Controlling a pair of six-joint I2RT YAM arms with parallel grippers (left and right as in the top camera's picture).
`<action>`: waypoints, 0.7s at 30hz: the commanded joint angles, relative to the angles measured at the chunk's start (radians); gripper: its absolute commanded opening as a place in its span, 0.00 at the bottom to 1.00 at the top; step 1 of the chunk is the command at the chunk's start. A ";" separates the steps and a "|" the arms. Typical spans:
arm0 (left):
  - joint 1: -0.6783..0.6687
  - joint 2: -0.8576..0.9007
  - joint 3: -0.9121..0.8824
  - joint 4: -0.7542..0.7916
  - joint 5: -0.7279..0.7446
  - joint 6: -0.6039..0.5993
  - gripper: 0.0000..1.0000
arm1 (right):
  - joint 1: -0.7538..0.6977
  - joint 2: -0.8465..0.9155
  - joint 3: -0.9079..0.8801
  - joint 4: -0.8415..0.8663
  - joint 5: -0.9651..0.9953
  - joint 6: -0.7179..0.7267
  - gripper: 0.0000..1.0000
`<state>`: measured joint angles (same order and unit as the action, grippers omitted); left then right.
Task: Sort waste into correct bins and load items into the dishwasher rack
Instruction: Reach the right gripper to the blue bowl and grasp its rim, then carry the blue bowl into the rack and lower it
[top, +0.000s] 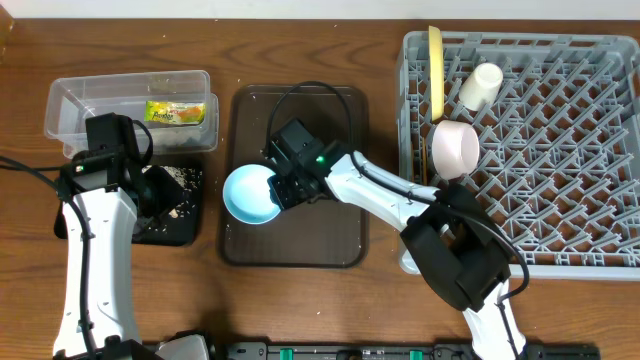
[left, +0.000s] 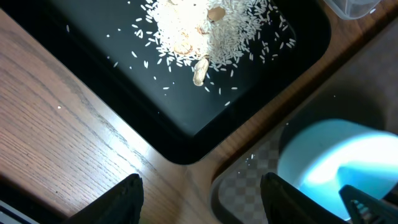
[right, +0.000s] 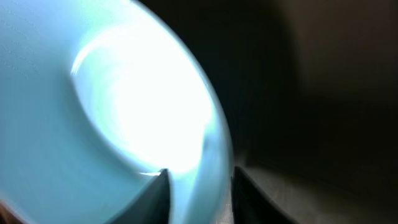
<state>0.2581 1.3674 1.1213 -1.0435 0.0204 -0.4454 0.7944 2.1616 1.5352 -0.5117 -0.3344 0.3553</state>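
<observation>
The light blue bowl sits on the dark brown tray. My right gripper is closing on its rim, one finger inside and one outside. My left gripper hangs open and holds nothing, over the black tray. Rice-like scraps lie in the black tray. The yellow-green wrapper lies in the clear box. The grey rack holds the yellow plate, white cup and pale pink bowl.
The brown tray's corner lies right beside the black tray. The rack fills the right side of the table, and my right arm reaches leftward from its front left corner across the brown tray.
</observation>
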 joint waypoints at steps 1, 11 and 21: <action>0.003 0.002 -0.005 -0.003 -0.002 -0.005 0.63 | -0.006 -0.014 0.002 0.006 -0.002 0.014 0.10; 0.003 0.002 -0.005 -0.003 -0.002 -0.005 0.64 | -0.124 -0.231 0.003 -0.084 0.169 -0.055 0.01; 0.003 0.002 -0.005 -0.003 -0.002 -0.005 0.64 | -0.240 -0.496 0.003 -0.342 0.634 -0.102 0.01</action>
<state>0.2584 1.3674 1.1213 -1.0431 0.0200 -0.4454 0.5835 1.7214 1.5322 -0.8185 0.0647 0.2783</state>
